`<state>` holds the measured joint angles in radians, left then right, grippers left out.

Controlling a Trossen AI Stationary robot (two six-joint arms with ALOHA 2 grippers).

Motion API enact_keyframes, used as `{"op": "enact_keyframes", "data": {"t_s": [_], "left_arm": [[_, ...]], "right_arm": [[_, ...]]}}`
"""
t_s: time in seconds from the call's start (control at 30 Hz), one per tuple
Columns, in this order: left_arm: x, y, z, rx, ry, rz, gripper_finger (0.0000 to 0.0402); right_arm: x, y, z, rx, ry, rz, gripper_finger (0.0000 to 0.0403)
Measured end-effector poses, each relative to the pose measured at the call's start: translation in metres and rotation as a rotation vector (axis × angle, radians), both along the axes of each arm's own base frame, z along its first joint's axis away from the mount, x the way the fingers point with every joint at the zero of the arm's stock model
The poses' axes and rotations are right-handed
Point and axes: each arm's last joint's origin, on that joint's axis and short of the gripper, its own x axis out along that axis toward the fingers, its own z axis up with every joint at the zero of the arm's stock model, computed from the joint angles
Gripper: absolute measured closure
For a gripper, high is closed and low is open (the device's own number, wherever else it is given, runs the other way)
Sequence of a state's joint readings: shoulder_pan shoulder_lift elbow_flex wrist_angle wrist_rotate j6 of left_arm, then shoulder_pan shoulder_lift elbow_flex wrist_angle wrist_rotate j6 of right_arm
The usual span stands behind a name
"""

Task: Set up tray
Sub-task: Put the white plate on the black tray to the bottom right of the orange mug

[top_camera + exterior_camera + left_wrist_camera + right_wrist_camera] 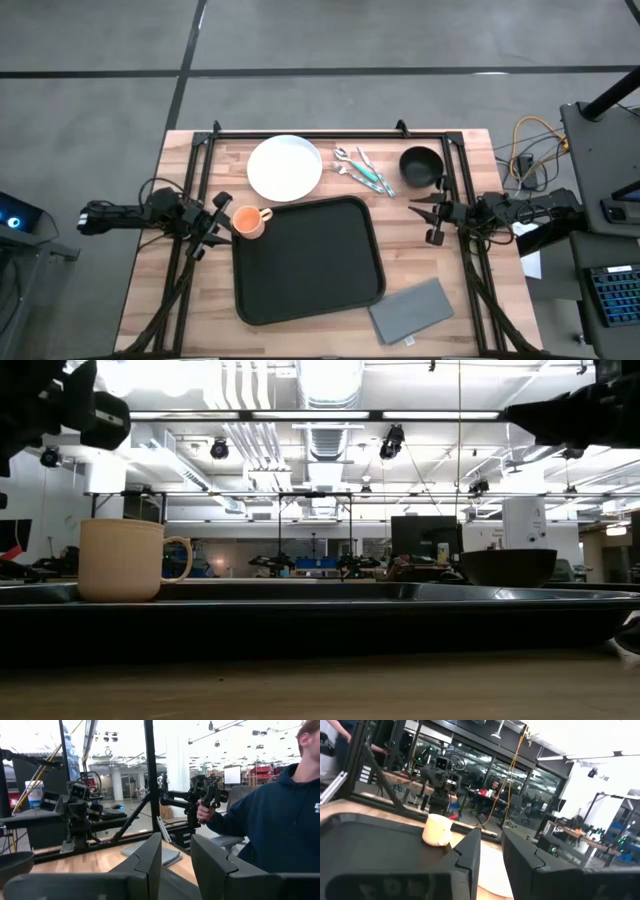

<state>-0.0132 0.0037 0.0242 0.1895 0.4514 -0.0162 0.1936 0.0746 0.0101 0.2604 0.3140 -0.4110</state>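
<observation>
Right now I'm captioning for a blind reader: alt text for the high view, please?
An empty black tray lies mid-table, an orange mug at its left rim. Beyond it sit a white plate, cutlery and a black bowl; a grey napkin lies near its right corner. Both arms wait at the sides.

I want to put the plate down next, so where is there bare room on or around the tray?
The large black plastic tray is bare except its top left corner, where the orange mug sits by the left gripper. It is crowded behind the tray: round white plate, teal-handled cutlery, black bowl. The grey napkin fills the near right corner.
</observation>
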Motion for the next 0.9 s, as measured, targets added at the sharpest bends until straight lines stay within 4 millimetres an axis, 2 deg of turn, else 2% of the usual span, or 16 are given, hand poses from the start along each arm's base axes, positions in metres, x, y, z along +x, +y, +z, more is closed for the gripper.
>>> {"op": "enact_keyframes", "data": {"t_s": [0.37, 0.53, 0.7, 0.9], "left_arm": [[0.002, 0.0, -0.001, 0.051, -0.006, 0.01, 0.0316], [0.002, 0.0, 0.0, 0.052, -0.009, 0.011, 0.0316], [0.003, 0.0, -0.001, 0.049, 0.005, 0.01, 0.0316], [0.005, 0.0, -0.002, 0.05, 0.022, 0.009, 0.0316]], "right_arm": [[0.0, -0.001, 0.002, -0.169, 0.004, -0.062, 0.0335], [-0.002, -0.004, 0.008, -0.083, -0.059, -0.152, 0.0335], [-0.003, -0.004, 0.013, -0.097, -0.102, -0.172, 0.0335], [-0.004, -0.008, 0.035, -0.066, -0.041, -0.24, 0.0335]]}}
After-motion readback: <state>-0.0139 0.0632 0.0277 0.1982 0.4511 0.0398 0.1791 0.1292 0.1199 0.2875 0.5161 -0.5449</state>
